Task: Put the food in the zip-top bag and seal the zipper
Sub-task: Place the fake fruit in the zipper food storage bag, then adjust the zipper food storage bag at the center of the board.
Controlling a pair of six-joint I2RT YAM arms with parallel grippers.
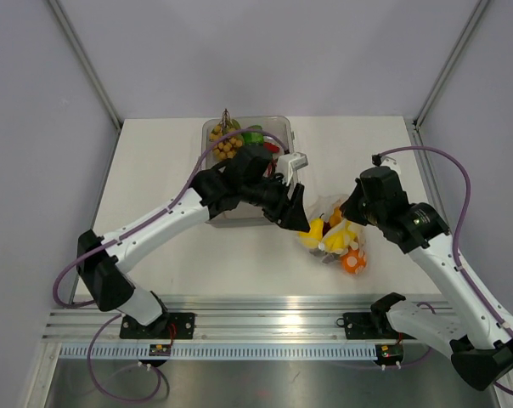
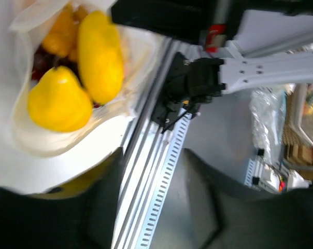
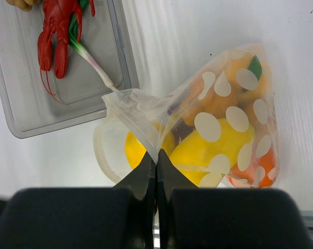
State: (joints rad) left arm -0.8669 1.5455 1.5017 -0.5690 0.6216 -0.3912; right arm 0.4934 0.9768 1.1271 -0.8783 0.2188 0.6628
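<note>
**Bag mouth agape, seal at risk**
The bag (image 3: pixel 234 119) lies on the tabletop (image 1: pixel 155 187) just beside the tray (image 3: pixel 22 98), with the food (image 3: pixel 218 142) inside. The right tool (image 3: pixel 156 166) is pinched tight on a fold of its rim, and the left tool (image 2: pixel 152 176) hangs wide and empty at the mouth. A yellow piece (image 2: pixel 58 101) crowds the opening and could keep it from sealing, or a tug could spill it.

The top camera looks down from high at the near side onto the whole desk (image 1: pixel 155 161). The left wrist camera sits very close, facing the near rail (image 2: pixel 161 155). The right wrist camera looks down close. All three see the dotted bag (image 1: pixel 335 223).
</note>
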